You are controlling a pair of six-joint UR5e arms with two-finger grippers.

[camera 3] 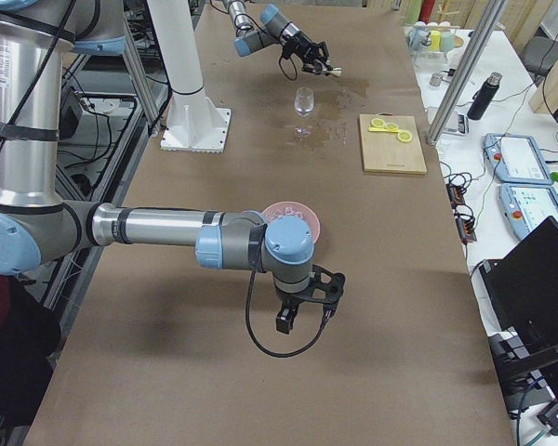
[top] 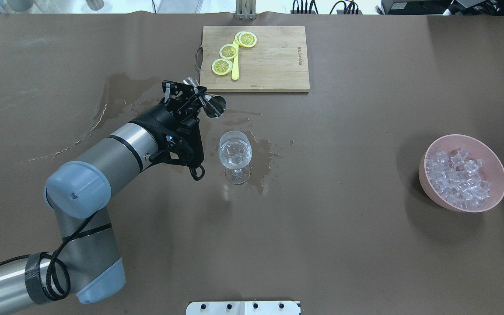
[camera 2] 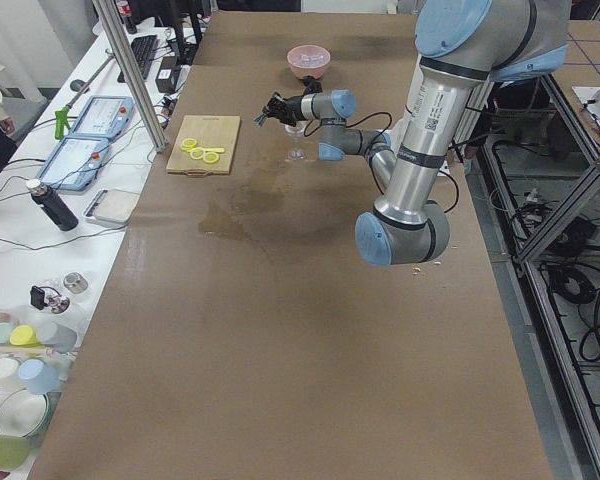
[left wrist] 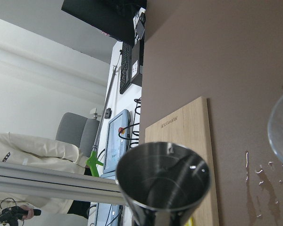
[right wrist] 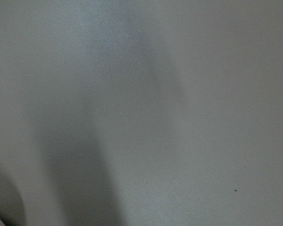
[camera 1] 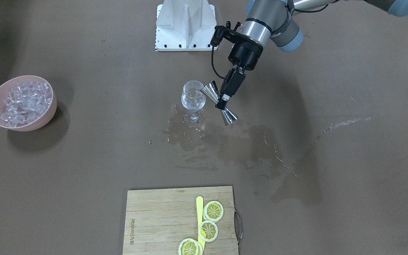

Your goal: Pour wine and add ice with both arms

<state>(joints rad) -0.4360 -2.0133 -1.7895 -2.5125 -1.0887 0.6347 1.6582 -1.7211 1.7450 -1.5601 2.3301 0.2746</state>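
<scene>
Left gripper (camera 1: 222,100), clamped on silver double-cone steel jigger (camera 1: 229,116), tilted beside clear stemmed wine glass (camera 1: 193,119).
Colourless wine (camera 1: 192,102) sits in the glass; transparent ice cubes (camera 1: 25,102) fill pink round bowl (camera 1: 49,116), well apart; right gripper (camera 3: 303,316), spread or closed: cannot tell.

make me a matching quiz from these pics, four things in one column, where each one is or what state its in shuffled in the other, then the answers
Column A
1. jigger
2. wine glass
3. ice cubes
4. lemon slices

Column B
a. lying on the wooden cutting board
b. piled in the pink bowl
c. held tilted in the left end effector
d. standing upright with clear liquid inside

Pairs: 1-c, 2-d, 3-b, 4-a
</scene>
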